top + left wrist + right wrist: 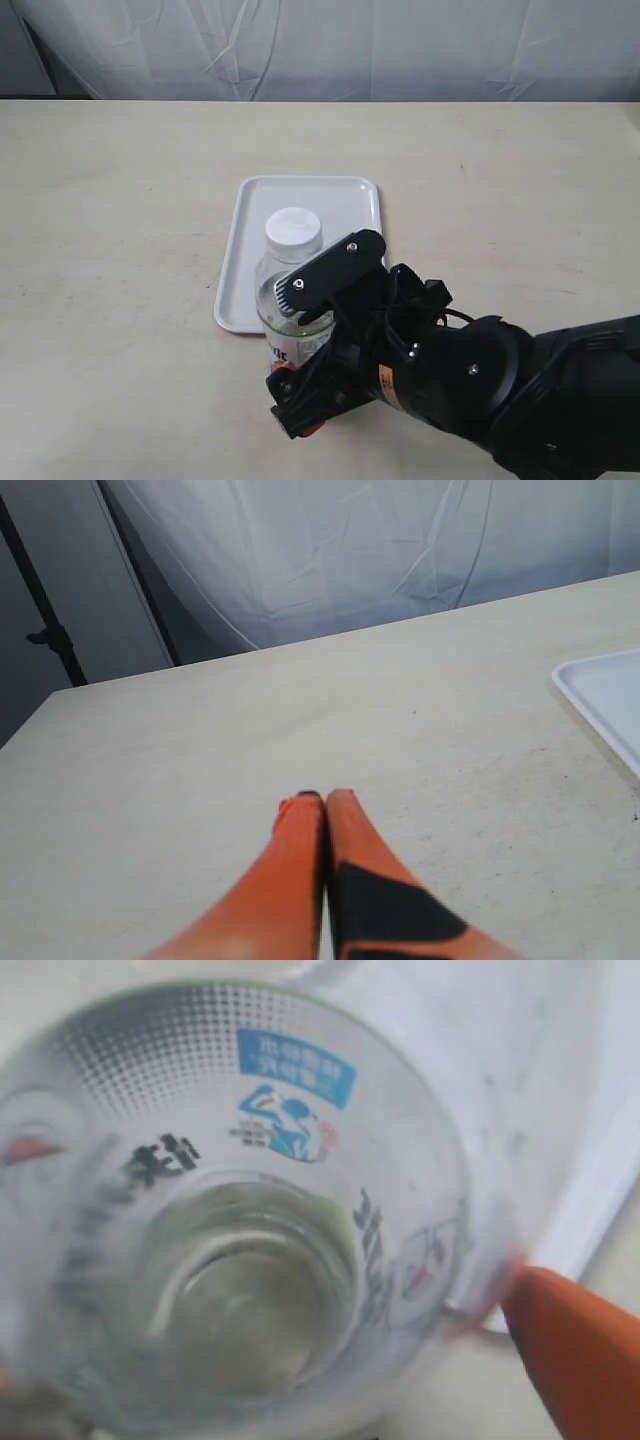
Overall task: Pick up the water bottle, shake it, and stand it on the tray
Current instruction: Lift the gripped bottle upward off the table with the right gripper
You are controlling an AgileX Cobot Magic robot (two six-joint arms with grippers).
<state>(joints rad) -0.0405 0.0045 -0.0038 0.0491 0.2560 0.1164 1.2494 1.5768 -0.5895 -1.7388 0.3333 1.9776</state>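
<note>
My right gripper (300,338) is open around the water bottle (292,236), a clear bottle with a white cap and a green, white and blue label. The bottle is at the near edge of the white tray (305,196). In the right wrist view the bottle's base (250,1290) fills the picture, one orange finger (580,1350) lies against its side, and the tray (590,1080) lies behind it. My left gripper (325,800) is shut on nothing over bare table, with the tray's corner (610,695) off to one side. It does not show in the exterior view.
The beige table (120,250) stretches out on all sides of the tray. A white curtain (330,45) hangs behind its far edge. A dark stand (45,630) rises beyond the table in the left wrist view.
</note>
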